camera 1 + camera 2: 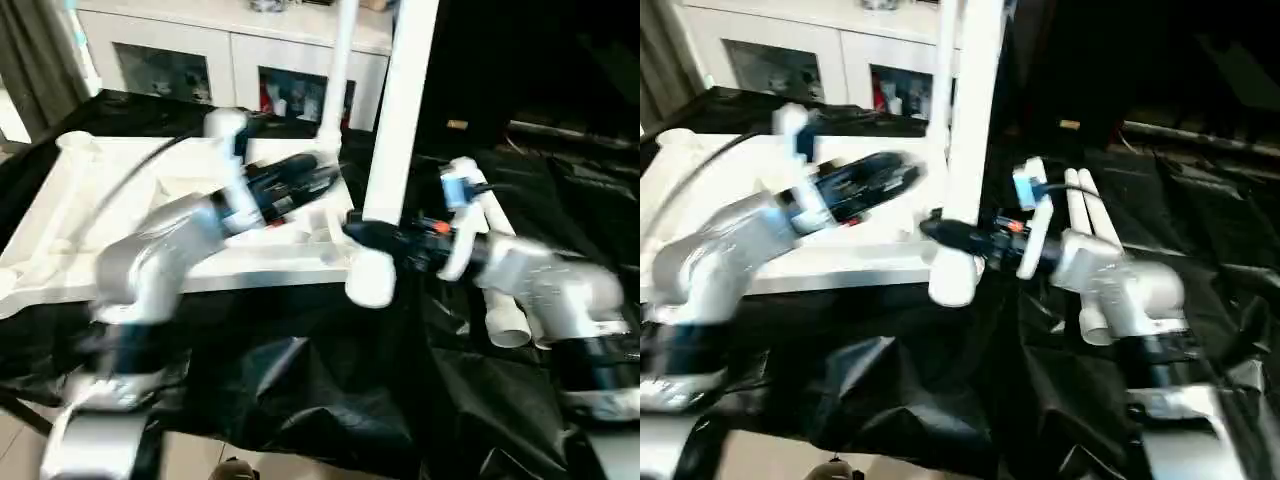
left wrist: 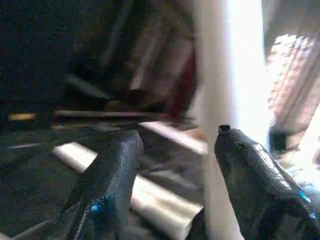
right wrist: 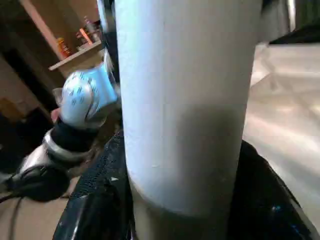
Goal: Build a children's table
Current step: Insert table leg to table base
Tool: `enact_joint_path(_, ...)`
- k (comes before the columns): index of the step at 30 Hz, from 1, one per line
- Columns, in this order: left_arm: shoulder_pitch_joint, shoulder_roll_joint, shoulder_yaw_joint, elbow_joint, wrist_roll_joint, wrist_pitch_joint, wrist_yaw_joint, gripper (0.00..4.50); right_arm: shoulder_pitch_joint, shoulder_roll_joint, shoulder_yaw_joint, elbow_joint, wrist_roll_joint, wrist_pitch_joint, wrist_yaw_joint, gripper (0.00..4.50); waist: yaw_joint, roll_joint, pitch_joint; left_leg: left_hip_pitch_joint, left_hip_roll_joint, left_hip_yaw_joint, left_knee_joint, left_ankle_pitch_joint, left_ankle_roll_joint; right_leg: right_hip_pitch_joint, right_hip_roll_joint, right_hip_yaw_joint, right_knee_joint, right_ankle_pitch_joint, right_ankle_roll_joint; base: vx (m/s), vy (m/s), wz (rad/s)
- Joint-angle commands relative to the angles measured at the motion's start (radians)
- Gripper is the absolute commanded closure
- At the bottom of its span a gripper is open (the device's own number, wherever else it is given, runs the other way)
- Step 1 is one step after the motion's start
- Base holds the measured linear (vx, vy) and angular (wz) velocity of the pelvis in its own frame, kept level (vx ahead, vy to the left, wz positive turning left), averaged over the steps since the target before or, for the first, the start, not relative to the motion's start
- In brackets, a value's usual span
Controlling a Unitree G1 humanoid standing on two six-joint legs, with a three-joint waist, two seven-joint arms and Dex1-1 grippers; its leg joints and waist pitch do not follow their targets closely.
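The white table top (image 1: pixel 120 262) lies underside up on the black cloth, on the left. My right gripper (image 1: pixel 366 233) is shut on a thick white leg (image 1: pixel 395 120), holding it upright just off the top's near right corner, its rounded lower end hanging below the top's edge. The right wrist view shows this leg (image 3: pixel 185 100) clamped between the fingers (image 3: pixel 100 200). A thinner-looking leg (image 1: pixel 338 70) stands upright further back. My left gripper (image 1: pixel 325 178) is open over the top, close to the held leg; that leg (image 2: pixel 225 75) rises beside one of its fingers (image 2: pixel 250 175). Two more legs (image 1: pixel 1085 230) lie on the right.
A white cabinet with glass doors (image 1: pixel 200 60) stands behind the work. Crumpled black cloth (image 1: pixel 300 380) covers the surface in front and to the right. The two lying legs rest under my right forearm (image 1: pixel 550 280).
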Motion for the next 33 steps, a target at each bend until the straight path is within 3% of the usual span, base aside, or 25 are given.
enact_joint_path(1, -0.018, -0.011, -0.020, -0.032, -0.051, 0.051, -0.041, 1.35, 0.000, -0.016, -0.009, -0.044, 0.026, 0.041, 0.005, 2.61, 0.003, -0.001, -0.068, 0.008, 0.015, -0.007, -0.070, -0.228, -0.024, 0.048, -0.079, 0.039, -0.106, -0.487, -0.058, 0.000, 0.000, 0.00)
enact_joint_path(11, -0.018, -0.037, -0.008, -0.045, -0.130, 0.111, -0.065, 0.57, 0.011, -0.032, -0.016, -0.089, 0.037, 0.088, -0.005, 2.61, 0.005, -0.001, -0.071, 0.006, 0.018, -0.006, -0.070, -0.202, -0.025, 0.049, -0.076, 0.039, -0.099, -0.406, -0.074, 0.000, 0.000, 0.00)
enact_joint_path(14, -0.015, -0.036, -0.019, -0.051, -0.121, 0.116, -0.064, 0.47, 0.014, -0.036, 0.002, -0.097, 0.002, 0.071, -0.015, 2.61, 0.005, -0.001, -0.072, 0.005, 0.019, -0.007, -0.071, -0.193, -0.025, 0.050, -0.076, 0.040, -0.096, -0.388, -0.076, 0.000, 0.000, 0.00)
enact_joint_path(17, -0.016, -0.054, -0.053, -0.058, -0.093, 0.112, -0.026, 0.13, 0.007, -0.039, 0.063, -0.108, -0.117, -0.007, -0.075, 2.61, 0.005, -0.002, -0.072, 0.005, 0.019, -0.006, -0.072, -0.187, -0.035, 0.051, -0.078, 0.042, -0.096, -0.379, -0.072, 0.000, 0.000, 0.00)
enact_joint_path(20, -0.019, -0.087, -0.073, -0.065, -0.074, 0.101, 0.017, 0.03, -0.009, -0.019, 0.090, -0.118, -0.178, -0.036, -0.141, 2.61, 0.003, 0.000, -0.070, 0.005, 0.019, -0.006, -0.073, -0.187, -0.040, 0.051, -0.077, 0.042, -0.098, -0.384, -0.065, 0.000, 0.000, 0.00)
enact_joint_path(24, -0.041, -0.151, -0.069, -0.033, -0.025, 0.072, 0.135, 0.00, -0.049, 0.035, 0.114, -0.105, -0.280, -0.064, -0.303, 2.61, -0.003, 0.001, -0.070, 0.006, 0.017, -0.007, -0.073, -0.200, -0.048, 0.050, -0.075, 0.040, -0.103, -0.398, -0.057, 0.000, 0.000, 0.00)
enact_joint_path(25, -0.052, -0.165, -0.062, -0.015, -0.005, 0.065, 0.186, 0.29, -0.066, 0.063, 0.113, -0.089, -0.320, -0.068, -0.382, 2.61, -0.006, 0.005, -0.070, 0.007, 0.016, -0.007, -0.074, -0.202, -0.052, 0.047, -0.074, 0.041, -0.102, -0.399, -0.054, 0.000, 0.000, 0.00)
enact_joint_path(26, -0.060, -0.177, -0.049, -0.002, 0.005, 0.057, 0.225, 0.29, -0.072, 0.077, 0.113, -0.083, -0.343, -0.071, -0.426, 2.61, -0.006, 0.008, -0.071, 0.008, 0.014, -0.007, -0.073, -0.209, -0.053, 0.048, -0.075, 0.039, -0.103, -0.407, -0.053, 0.000, 0.000, 0.00)
enact_joint_path(27, -0.065, -0.184, -0.041, 0.006, 0.010, 0.052, 0.248, 0.36, -0.074, 0.083, 0.114, -0.082, -0.357, -0.073, -0.448, 2.61, -0.005, 0.004, -0.071, 0.008, 0.015, -0.008, -0.074, -0.214, -0.054, 0.049, -0.074, 0.039, -0.105, -0.410, -0.044, 0.000, 0.000, 0.00)
enact_joint_path(29, -0.076, -0.208, -0.011, 0.022, 0.026, 0.049, 0.333, 0.47, -0.071, 0.126, 0.089, -0.079, -0.365, -0.076, -0.517, 2.61, -0.007, 0.008, -0.070, 0.009, 0.015, -0.009, -0.075, -0.223, -0.057, 0.048, -0.073, 0.039, -0.104, -0.406, -0.037, 0.000, 0.000, 0.00)
enact_joint_path(33, -0.080, -0.239, 0.003, 0.046, 0.095, 0.014, 0.446, 0.79, -0.060, 0.181, 0.069, -0.070, -0.389, -0.091, -0.594, 2.61, -0.007, 0.009, -0.075, 0.008, 0.018, -0.010, -0.076, -0.200, -0.056, 0.051, -0.071, 0.041, -0.094, -0.305, -0.048, 0.000, 0.000, 0.00)
